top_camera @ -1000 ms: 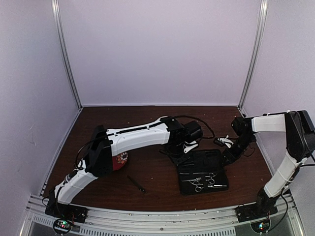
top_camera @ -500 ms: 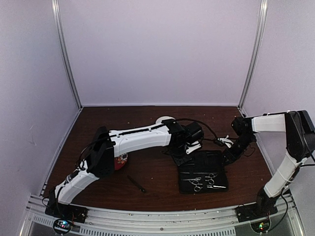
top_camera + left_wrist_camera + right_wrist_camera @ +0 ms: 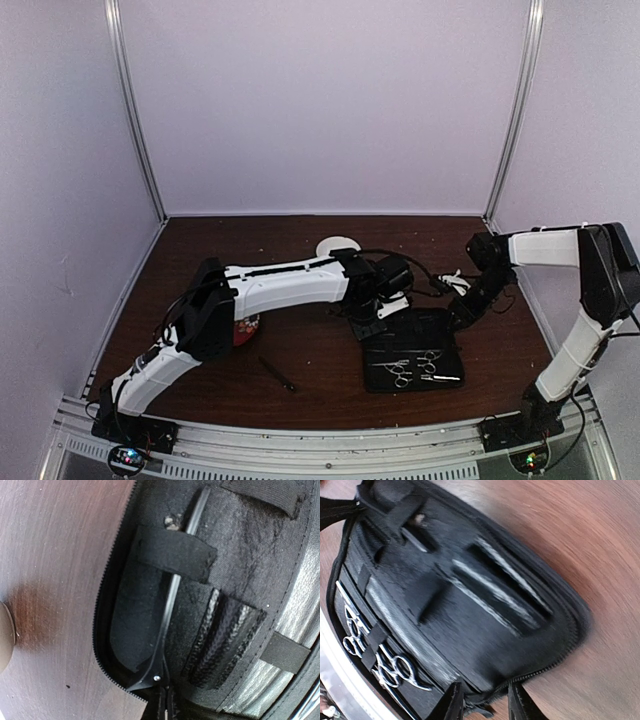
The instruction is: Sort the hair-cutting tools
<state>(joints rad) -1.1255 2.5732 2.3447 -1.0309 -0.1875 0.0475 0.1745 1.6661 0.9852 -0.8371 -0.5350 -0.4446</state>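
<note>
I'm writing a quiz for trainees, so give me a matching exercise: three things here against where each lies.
Things:
1. scissors
2. black stick tool
3. red plate

Places:
A. partly hidden by the left arm
B. on the bare table, left of the case
C. under a strap inside the case

Pairs: 1-C, 2-B, 3-A

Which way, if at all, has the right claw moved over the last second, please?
Yes. Against the unmoved black case, the right claw has shifted slightly up in the top view, toward the back wall.
</note>
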